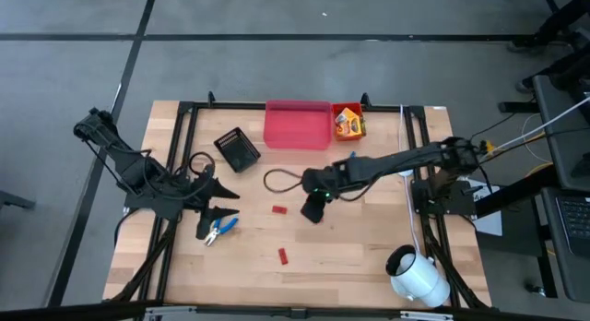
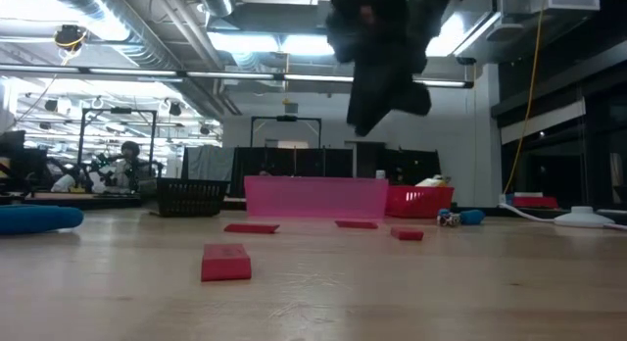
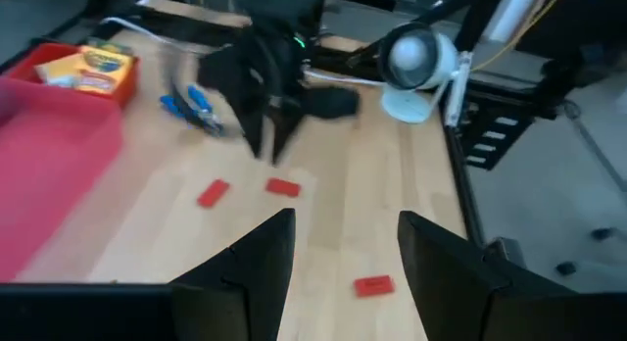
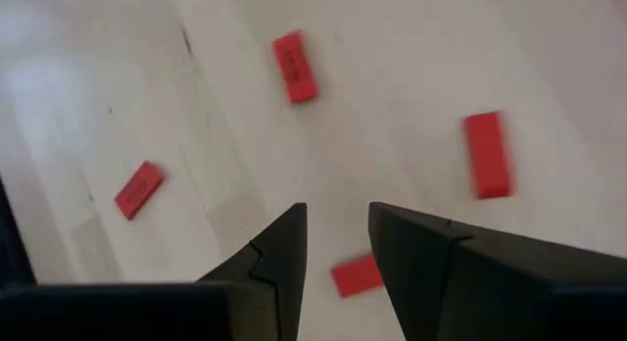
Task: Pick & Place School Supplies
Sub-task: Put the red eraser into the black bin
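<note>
Right gripper (image 4: 338, 245) hung above the table centre, fingers parted narrowly, nothing between them and touching nothing. Red pieces lay scattered on the wood under it: the nearest red piece (image 4: 358, 274) just under the fingertips, others further ahead and to either side. To take it cleanly I judged I should widen the fingers, square them across its short side, then drop straight down. Left gripper (image 3: 338, 253) waited open and empty at its own edge of the table, its blue-handled tool (image 1: 219, 229) just beside it.
</note>
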Available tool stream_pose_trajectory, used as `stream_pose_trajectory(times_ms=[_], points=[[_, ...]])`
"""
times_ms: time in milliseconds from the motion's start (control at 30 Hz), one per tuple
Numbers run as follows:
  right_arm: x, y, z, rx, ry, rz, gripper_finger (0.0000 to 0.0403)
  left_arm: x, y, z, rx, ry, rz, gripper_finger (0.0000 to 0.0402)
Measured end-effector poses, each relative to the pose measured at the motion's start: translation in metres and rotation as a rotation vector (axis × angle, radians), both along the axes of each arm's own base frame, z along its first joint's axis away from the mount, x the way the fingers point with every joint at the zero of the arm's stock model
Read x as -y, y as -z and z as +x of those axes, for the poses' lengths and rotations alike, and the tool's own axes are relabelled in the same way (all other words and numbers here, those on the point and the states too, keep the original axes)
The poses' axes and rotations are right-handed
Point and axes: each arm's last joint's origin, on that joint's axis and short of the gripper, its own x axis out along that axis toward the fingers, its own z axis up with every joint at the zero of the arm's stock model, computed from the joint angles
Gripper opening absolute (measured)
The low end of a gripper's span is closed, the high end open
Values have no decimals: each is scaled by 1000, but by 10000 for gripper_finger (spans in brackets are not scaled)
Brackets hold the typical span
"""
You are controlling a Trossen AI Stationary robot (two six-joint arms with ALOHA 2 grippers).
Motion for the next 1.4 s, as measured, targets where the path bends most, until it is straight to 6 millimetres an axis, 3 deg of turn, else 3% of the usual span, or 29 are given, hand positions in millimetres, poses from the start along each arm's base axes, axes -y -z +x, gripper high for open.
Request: stream_pose_trajectory(times_ms=[133, 367, 533, 767, 1400], points=[[6, 20, 11, -17, 21, -11, 116, 0, -10, 0, 1, -4, 0, 180], [39, 54, 25, -81, 48, 82, 116, 2, -10, -2, -4, 9, -46, 180], [55, 55, 26, -74, 97, 172, 116, 5, -11, -3, -3, 26, -103, 180], [65, 55, 22, -106, 129, 155, 117, 6, -14, -1, 28, 36, -126, 181], [66, 83, 7, -163, 124, 131, 117, 6, -15, -1, 36, 17, -139, 181]])
